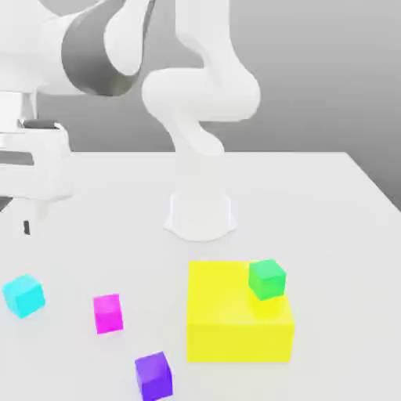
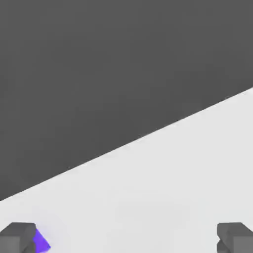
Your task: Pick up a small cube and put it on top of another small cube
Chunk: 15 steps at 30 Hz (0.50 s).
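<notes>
The small cyan cube (image 1: 23, 295) rests on the white table near the exterior view's left edge. My gripper (image 1: 30, 221) hangs above and a little behind it, well clear of the table, with nothing between its fingers. In the hand view the gripper (image 2: 126, 241) is open, its two grey fingertips (image 2: 18, 237) standing far apart over bare table. A magenta cube (image 1: 108, 313) sits to the right of the cyan one. Nearer the front lies a purple cube (image 1: 153, 376), and a violet corner (image 2: 42, 242) shows beside one fingertip.
A big yellow block (image 1: 235, 325) stands at the front right with a green cube (image 1: 267, 279) on its far right corner. The arm's white base (image 1: 200, 215) rises mid-table. The table's edge (image 2: 148, 137) meets a dark grey background.
</notes>
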### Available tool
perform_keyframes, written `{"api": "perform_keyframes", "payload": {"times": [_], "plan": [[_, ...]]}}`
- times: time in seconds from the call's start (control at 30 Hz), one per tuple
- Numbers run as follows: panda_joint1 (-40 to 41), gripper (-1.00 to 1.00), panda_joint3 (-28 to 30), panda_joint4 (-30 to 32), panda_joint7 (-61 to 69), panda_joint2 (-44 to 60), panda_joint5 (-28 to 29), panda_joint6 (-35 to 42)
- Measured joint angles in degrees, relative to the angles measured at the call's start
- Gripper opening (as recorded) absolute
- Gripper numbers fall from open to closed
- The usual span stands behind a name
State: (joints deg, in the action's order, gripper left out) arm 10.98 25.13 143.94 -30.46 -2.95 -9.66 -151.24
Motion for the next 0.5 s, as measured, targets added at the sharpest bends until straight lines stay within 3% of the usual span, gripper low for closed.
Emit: {"api": "perform_keyframes", "payload": {"times": [0.2,0.37,0.4,0.5], "plan": [[6.9,0.00,2.3,3.4,5.5,12.7,-4.2,-5.5],[14.3,0.00,-5.6,1.8,12.7,22.9,-13.4,-12.3],[15.9,-1.00,-7.7,1.3,14.4,24.9,-15.5,-13.8],[15.9,-1.00,-7.7,1.3,14.3,24.9,-15.5,-13.7]]}}
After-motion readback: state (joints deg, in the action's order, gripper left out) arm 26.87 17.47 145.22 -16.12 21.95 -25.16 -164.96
